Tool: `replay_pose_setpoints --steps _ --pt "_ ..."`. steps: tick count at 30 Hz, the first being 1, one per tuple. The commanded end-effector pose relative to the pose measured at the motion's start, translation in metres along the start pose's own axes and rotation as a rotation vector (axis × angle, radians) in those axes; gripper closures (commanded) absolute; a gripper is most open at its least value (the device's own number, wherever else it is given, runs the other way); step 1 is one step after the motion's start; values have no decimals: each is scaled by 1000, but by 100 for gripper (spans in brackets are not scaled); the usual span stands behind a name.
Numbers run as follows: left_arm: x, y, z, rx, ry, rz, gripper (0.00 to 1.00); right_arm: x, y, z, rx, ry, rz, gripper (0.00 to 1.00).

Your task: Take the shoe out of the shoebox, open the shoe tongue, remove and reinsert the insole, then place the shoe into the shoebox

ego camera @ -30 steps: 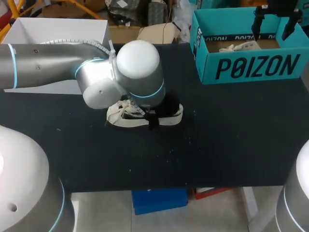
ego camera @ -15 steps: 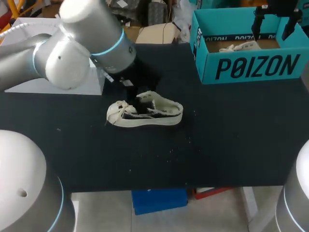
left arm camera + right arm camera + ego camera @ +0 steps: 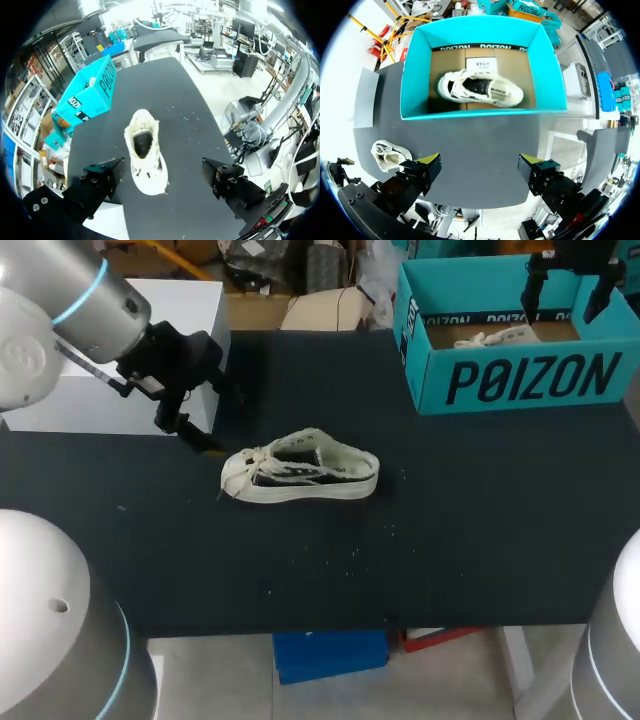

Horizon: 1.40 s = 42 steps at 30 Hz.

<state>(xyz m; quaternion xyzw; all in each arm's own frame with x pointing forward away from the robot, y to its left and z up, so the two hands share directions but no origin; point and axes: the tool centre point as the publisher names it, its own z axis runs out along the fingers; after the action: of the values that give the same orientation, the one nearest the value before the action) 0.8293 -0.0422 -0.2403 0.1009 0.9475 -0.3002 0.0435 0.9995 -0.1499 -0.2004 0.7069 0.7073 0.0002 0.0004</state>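
Left pincer (image 3: 200,420) has let go of the shoe (image 3: 300,472) and pulled back to the left, wide and empty. So the shoe sits alone mid-table (image 3: 450,540), well apart from the shoebox (image 3: 520,375), and I think the insole comes next. Bare table lies all round it. Right pincer (image 3: 567,292) hangs wide over the shoebox.

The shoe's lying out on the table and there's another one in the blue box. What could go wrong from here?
Loose laces on the shoe sprawl toward the open left gripper and might snag a finger. The shoebox already holds a second shoe, so the returning one may land on it.
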Motion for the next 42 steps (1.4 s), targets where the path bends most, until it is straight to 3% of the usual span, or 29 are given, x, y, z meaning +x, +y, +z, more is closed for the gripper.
replay_pose_setpoints --steps 1,20,22,28,31,33,38,42 --pt "4 9 -13 155 -5 5 0 0 0 0 0 0 0 0" --pt "4 9 -13 155 -5 5 0 0 0 0 0 0 0 0" --pt "23 -2 -7 90 -25 22 0 0 0 0 0 0 0 0" --pt "38 -16 -16 162 -149 -160 0 0 0 0 0 0 0 0" --pt "42 -22 -16 144 -186 -174 0 0 0 0 0 0 0 0" --pt "42 -21 -12 187 -182 -206 0 0 0 0 0 0 0 0" --pt "37 -14 -7 157 -210 -213 0 0 0 0 0 0 0 0" --pt "28 1 -2 190 -206 -156 0 0 0 0 0 0 0 0"
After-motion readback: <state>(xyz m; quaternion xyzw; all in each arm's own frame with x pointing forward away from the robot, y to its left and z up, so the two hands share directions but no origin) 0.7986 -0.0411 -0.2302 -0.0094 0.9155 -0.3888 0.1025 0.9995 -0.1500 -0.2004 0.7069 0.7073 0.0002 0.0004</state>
